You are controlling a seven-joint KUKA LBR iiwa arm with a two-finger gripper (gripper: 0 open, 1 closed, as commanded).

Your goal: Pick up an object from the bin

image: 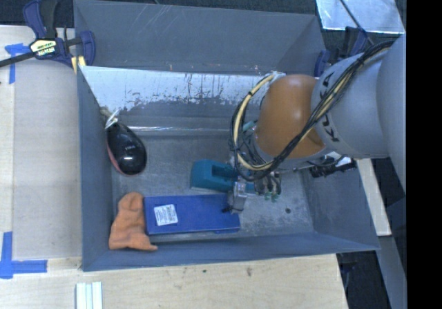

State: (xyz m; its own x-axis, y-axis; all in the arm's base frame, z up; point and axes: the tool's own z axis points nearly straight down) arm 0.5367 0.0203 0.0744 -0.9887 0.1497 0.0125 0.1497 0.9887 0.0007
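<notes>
My gripper (237, 202) hangs low in the bin's middle, its tip right at the upper right corner of a flat blue box with a white label (191, 216). A teal block-shaped thing (209, 175) lies just left of the gripper, touching or nearly touching it. Whether anything sits between the gripper's tips cannot be made out.
A black and red computer mouse (126, 149) rests by the bin's left wall. An orange cloth-like lump (130, 222) lies in the front left corner, against the blue box. The arm's orange cover and cables hang over the bin's right half.
</notes>
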